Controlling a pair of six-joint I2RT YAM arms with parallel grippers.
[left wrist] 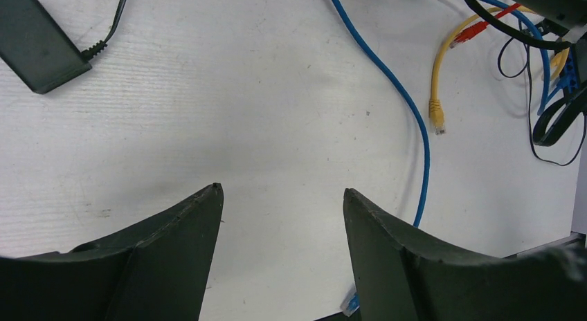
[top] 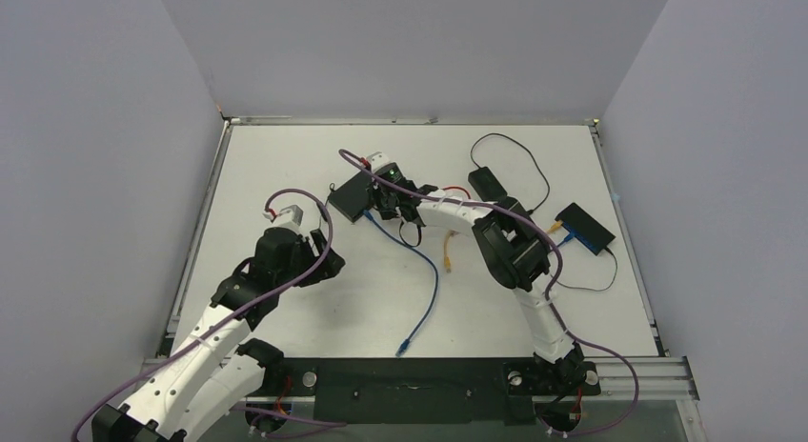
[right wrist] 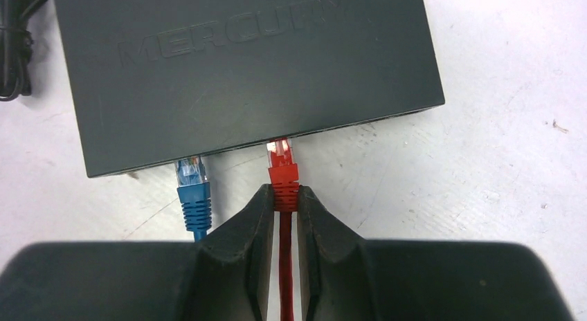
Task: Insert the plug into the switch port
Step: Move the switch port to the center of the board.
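While the right gripper [right wrist: 284, 203] pinches the red plug [right wrist: 281, 167] by its boot, narrow between its 2 fingers with the red cable [right wrist: 284, 272] trailing back through the gap, the plug's clear tip sits at the front edge of the black switch [right wrist: 242, 65]. It lines up with a port a little way along from the 1 where a blue plug [right wrist: 192, 186] is already seated. The step in hand looks like the insertion itself. From above, the switch's top edge hides the port mouth, so the tip may be partly in, but I cannot tell whether it has latched. The next move calls for a short, straight push along the plug's own axis, keeping it level and square to the port face. Nothing braces the switch, so it could slide back on the table [left wrist: 228, 106] under that push. The left gripper [left wrist: 282, 196] stands wide and holds nothing, hovering over bare table well apart from the switch, with the blue cable [left wrist: 394, 86] running past it.
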